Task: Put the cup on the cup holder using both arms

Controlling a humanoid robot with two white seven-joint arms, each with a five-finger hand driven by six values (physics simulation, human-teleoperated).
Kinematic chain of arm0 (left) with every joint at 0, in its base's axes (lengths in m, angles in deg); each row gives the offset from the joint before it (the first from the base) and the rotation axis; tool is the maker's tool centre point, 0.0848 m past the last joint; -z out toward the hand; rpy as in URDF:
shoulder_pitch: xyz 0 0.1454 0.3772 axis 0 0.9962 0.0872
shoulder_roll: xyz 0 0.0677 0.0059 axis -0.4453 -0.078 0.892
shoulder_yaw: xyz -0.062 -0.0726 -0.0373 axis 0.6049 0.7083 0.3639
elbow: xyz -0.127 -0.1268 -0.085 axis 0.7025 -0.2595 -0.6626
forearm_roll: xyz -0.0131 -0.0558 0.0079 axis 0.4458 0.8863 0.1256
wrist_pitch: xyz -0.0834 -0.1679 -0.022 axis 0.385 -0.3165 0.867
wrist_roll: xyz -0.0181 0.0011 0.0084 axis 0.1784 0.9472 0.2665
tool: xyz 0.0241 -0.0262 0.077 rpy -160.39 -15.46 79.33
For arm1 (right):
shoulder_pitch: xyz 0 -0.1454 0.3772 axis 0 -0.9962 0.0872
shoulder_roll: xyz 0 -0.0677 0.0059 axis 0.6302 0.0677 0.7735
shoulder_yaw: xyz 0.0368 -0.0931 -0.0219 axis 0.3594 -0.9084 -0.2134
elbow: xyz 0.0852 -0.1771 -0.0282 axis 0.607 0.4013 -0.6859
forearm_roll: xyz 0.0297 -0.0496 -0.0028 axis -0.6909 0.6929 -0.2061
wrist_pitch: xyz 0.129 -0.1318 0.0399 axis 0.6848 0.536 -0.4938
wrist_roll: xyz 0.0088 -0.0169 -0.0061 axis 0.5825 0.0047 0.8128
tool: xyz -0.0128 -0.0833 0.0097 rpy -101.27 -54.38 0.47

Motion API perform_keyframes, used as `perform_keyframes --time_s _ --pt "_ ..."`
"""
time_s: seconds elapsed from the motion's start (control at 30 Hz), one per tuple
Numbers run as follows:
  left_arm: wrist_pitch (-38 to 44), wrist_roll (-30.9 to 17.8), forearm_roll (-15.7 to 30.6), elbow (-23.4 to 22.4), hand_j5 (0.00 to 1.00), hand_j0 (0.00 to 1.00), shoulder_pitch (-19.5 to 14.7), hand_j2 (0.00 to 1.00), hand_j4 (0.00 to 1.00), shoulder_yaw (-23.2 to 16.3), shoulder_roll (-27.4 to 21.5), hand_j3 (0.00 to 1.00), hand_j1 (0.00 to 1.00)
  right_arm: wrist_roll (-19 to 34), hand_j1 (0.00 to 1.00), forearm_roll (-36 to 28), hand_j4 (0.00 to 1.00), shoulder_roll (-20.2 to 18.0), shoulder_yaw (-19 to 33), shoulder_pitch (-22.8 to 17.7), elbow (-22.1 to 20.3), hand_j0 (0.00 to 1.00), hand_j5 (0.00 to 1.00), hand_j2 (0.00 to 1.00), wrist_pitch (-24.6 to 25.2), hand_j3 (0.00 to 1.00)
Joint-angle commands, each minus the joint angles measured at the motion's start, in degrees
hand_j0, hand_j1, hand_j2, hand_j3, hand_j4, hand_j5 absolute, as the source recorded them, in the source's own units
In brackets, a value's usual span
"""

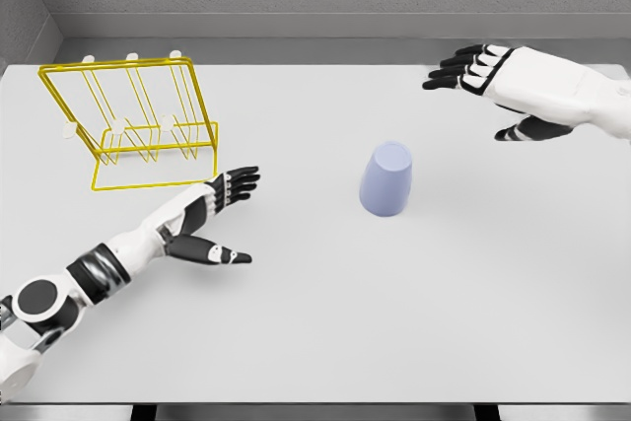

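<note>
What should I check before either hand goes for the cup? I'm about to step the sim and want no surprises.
1. Cup standing free on the table, upside down: ok.
2. Left hand open, holding nothing: ok.
3. Right hand open, holding nothing: ok.
4. Yellow wire cup holder upright, pegs unoccupied: ok.
5. Path from each hand to the cup unobstructed: ok.
6. Hands level with the cup: cannot tell.
</note>
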Motion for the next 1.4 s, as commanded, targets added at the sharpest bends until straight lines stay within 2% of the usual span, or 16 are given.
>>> perform_keyframes --time_s 0.0,0.07,0.1,0.13,0.27,0.47,0.6,0.73,0.9,1.37 --pt "0.0 0.0 0.2 0.1 1.0 1.0 0.0 1.0 1.0 -0.3 1.3 1.0 1.0 0.0 1.0 -6.5 1.0 0.7 3.4 -0.5 2.0 1.0 1.0 1.0 0.2 1.0" --pt "0.1 0.0 0.1 0.0 1.0 1.0 -0.8 1.0 1.0 -0.3 2.7 1.0 1.0 0.0 1.0 -7.2 1.0 5.9 10.3 -5.2 3.6 1.0 1.0 1.0 0.2 1.0" --pt "0.1 0.0 0.1 -0.1 1.0 1.0 -1.2 1.0 1.0 -0.4 3.0 1.0 1.0 0.0 1.0 -7.3 1.0 6.8 13.2 -6.6 4.7 1.0 1.0 1.0 0.2 1.0" --pt "0.2 0.0 0.0 -0.3 1.0 1.0 -2.0 1.0 1.0 -1.2 3.9 1.0 1.0 0.0 1.0 -7.2 1.0 7.0 13.5 -8.7 5.2 1.0 1.0 1.0 0.2 1.0" --pt "3.7 0.4 0.0 -0.5 1.0 1.0 -4.9 1.0 1.0 -2.5 7.1 1.0 1.0 0.0 1.0 -7.3 1.0 7.7 17.4 -10.2 6.9 1.0 1.0 1.0 0.2 1.0" --pt "11.3 4.5 -0.2 -1.0 1.0 1.0 -8.2 1.0 1.0 -2.7 14.3 1.0 1.0 0.0 1.0 -7.3 1.0 8.0 17.4 -10.6 6.9 1.0 1.0 1.0 0.2 1.0" --pt "12.9 7.4 -0.4 -3.6 1.0 1.0 -9.7 1.0 1.0 -2.7 19.8 1.0 1.0 0.0 1.0 -7.3 1.0 8.5 17.4 -10.6 6.6 1.0 1.0 1.0 0.2 1.0" --pt "14.2 7.5 -0.5 -5.6 1.0 1.0 -10.8 1.0 1.0 -2.6 22.9 1.0 1.0 0.0 1.0 -7.3 1.0 8.5 17.4 -10.8 6.8 1.0 1.0 1.0 0.2 1.0" --pt "14.3 7.6 -2.0 -7.3 1.0 1.0 -11.1 1.0 1.0 -2.7 25.4 1.0 1.0 0.0 1.0 -7.3 1.0 8.5 17.4 -10.9 6.8 1.0 1.0 1.0 0.2 1.0" --pt "14.2 7.4 -5.7 -12.3 1.0 1.0 -11.7 1.0 1.0 -4.0 27.9 1.0 1.0 0.0 1.0 -7.3 1.0 8.5 17.4 -11.0 6.7 1.0 1.0 1.0 0.2 1.0"
